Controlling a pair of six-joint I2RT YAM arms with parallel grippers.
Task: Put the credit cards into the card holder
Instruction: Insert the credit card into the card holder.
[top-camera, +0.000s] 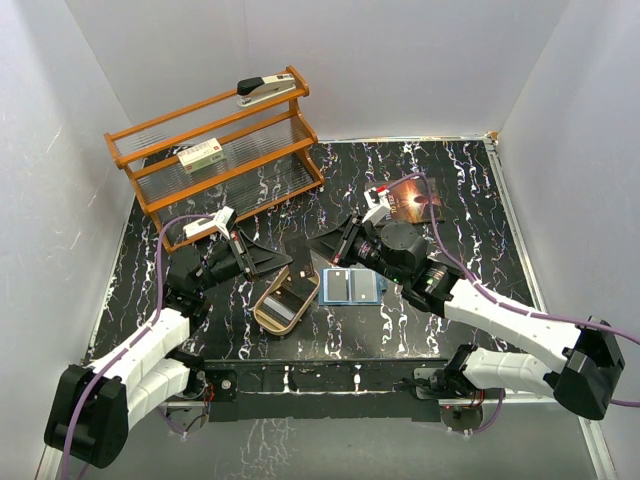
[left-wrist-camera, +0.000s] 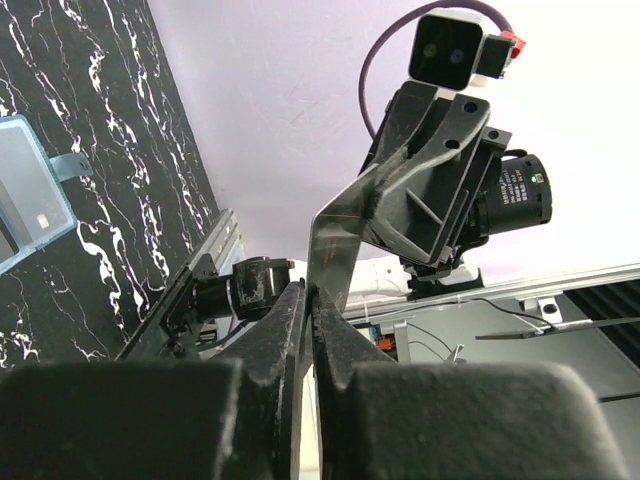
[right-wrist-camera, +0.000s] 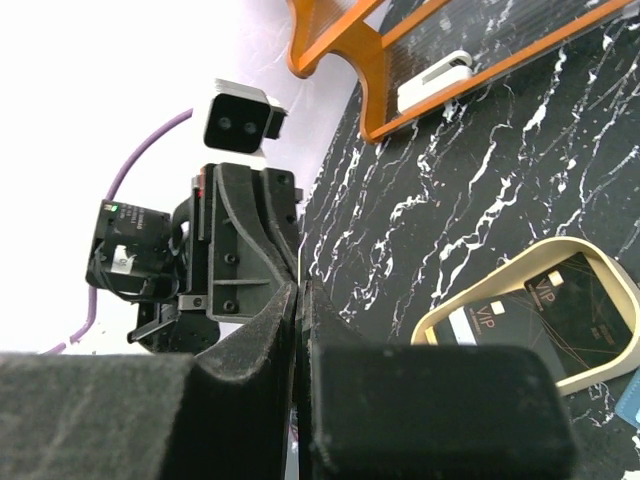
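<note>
The dark card (left-wrist-camera: 335, 235) is held in the air between the two arms, above the table (top-camera: 440, 180). Its long axis runs across the line between the grippers, so it points front to back in the top view. The left gripper (left-wrist-camera: 310, 295) is pinched narrow on the near end of this card. The right gripper (right-wrist-camera: 298, 290) has its fingers pressed together on the other end. The blue card holder (top-camera: 350, 286) lies open and flat just beside the right gripper, with its long side left to right. Two more cards (right-wrist-camera: 585, 300) lie in the tan tray (top-camera: 262, 312), next to the card holder.
</note>
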